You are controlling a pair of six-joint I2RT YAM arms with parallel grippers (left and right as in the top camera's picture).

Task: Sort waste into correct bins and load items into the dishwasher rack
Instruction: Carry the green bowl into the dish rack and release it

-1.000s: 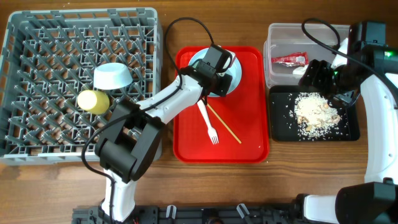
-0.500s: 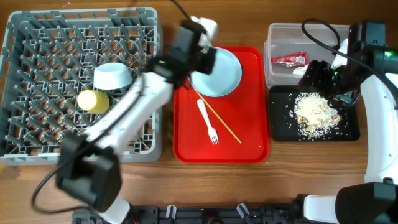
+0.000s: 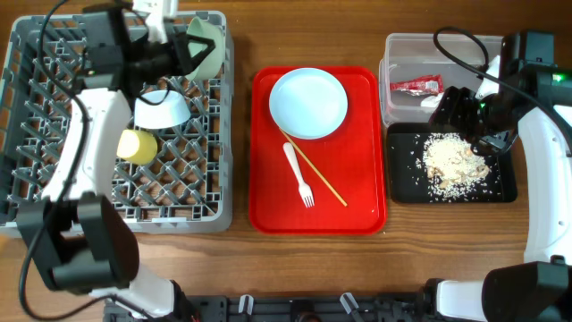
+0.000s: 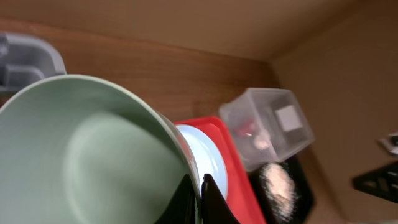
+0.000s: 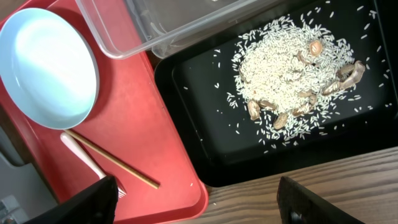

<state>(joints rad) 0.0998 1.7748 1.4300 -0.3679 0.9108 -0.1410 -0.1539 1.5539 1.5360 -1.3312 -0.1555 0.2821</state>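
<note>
Left tool (image 4: 198, 198) apparently pinching mint bowl (image 4: 93, 149) rim, over rack (image 3: 198, 179); right tool (image 5: 196, 193) spread wide, over black tray (image 5: 205, 149)

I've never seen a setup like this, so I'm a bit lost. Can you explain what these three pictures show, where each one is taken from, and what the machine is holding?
This is a robot with two arms at a wooden table, each ending in a two-finger gripper. One picture looks straight down from above. The other two come from cameras on the wrists.

From above you see a grey dishwasher rack with an upturned bowl and a yellow cup in it. A red tray carries a blue plate, a white fork and a chopstick. There is also a clear tub with a red wrapper, and a black tray of rice.

The left gripper pinches the rim of a mint-green bowl over the rack. The right gripper is open, holding nothing, near the black tray.
</note>
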